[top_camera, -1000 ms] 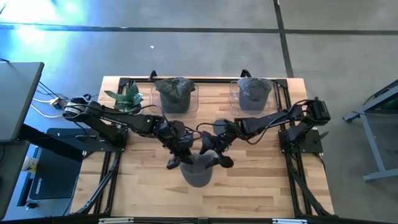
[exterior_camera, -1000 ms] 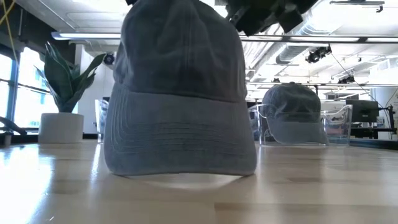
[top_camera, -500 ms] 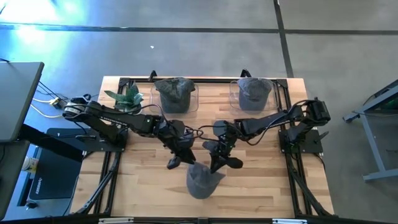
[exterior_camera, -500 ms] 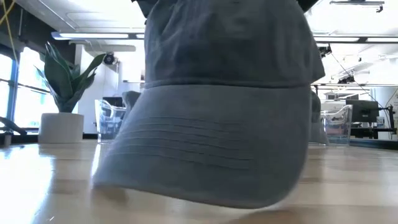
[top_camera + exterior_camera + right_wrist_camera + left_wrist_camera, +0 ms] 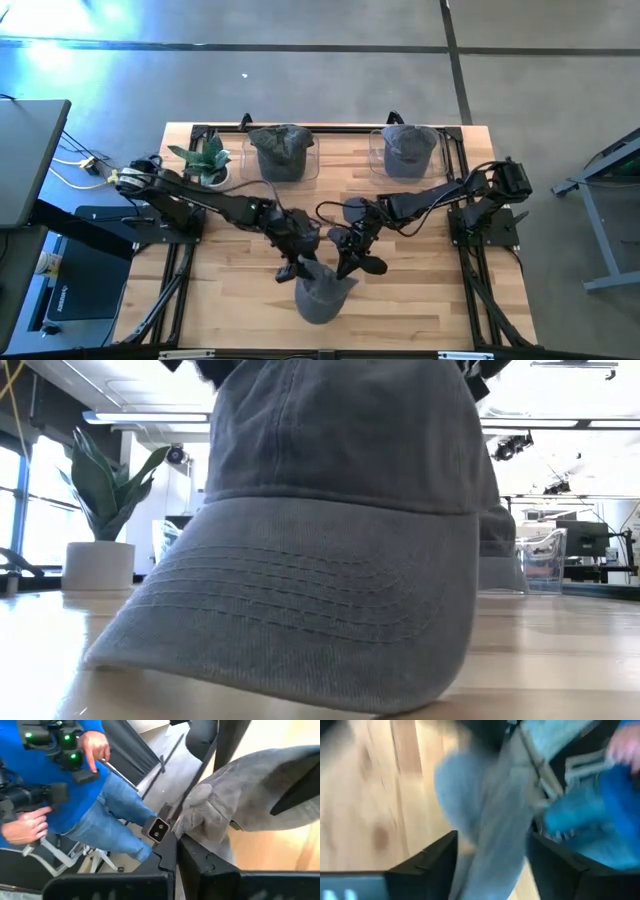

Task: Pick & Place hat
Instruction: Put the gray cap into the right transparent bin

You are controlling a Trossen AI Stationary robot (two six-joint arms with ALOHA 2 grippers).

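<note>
Jaws of our right gripper [image 5: 176, 851] are closed on the hat [image 5: 322, 293] edge; left gripper [image 5: 490, 860] jaws stand wide around it. We judge the hat, near the table [image 5: 420, 310] front, is mid-placing; next, release

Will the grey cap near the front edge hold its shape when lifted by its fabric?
Probably not fully: the cap is soft cloth, bunching where the right claw pinches it. Its stitched brim looks stiffer and likely keeps its curve. Seems light.
</note>
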